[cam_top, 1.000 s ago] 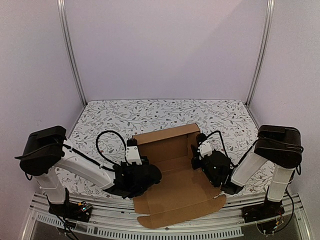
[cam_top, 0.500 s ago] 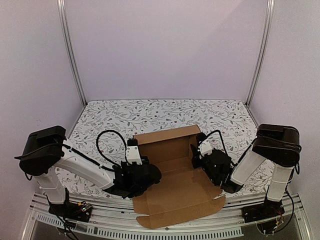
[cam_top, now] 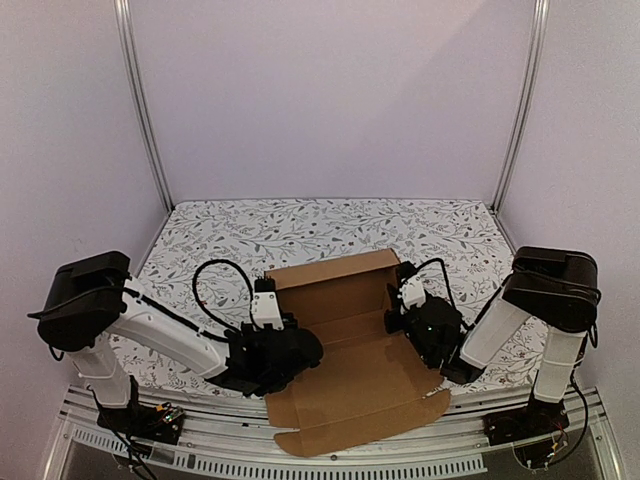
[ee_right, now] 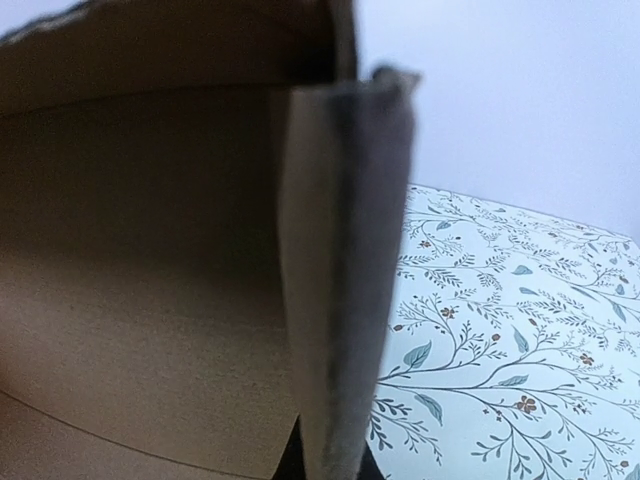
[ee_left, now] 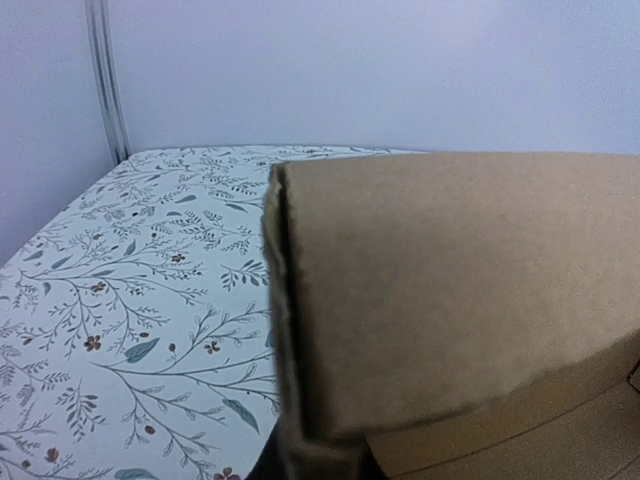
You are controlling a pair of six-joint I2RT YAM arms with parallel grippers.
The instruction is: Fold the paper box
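Observation:
The paper box point(cam_top: 350, 375) lies as brown cardboard in the middle of the table, with its back wall upright and a wide front panel flat toward the near edge. My left gripper point(cam_top: 297, 342) sits at the box's left side, shut on the folded left side flap point(ee_left: 450, 280), which fills the left wrist view. My right gripper point(cam_top: 397, 313) is at the box's right side, shut on the upright right side flap point(ee_right: 345, 250), seen edge-on in the right wrist view. The fingertips of both grippers show on either side of the cardboard.
A floral-patterned cloth point(cam_top: 230, 235) covers the table. Two metal posts point(cam_top: 145, 110) point(cam_top: 520, 110) stand at the back corners against pale walls. A metal rail point(cam_top: 200, 450) runs along the near edge, and the box's front flap reaches over it.
The right gripper has closed onto the right side flap and shifted slightly toward the back. The left arm and the box have barely moved.

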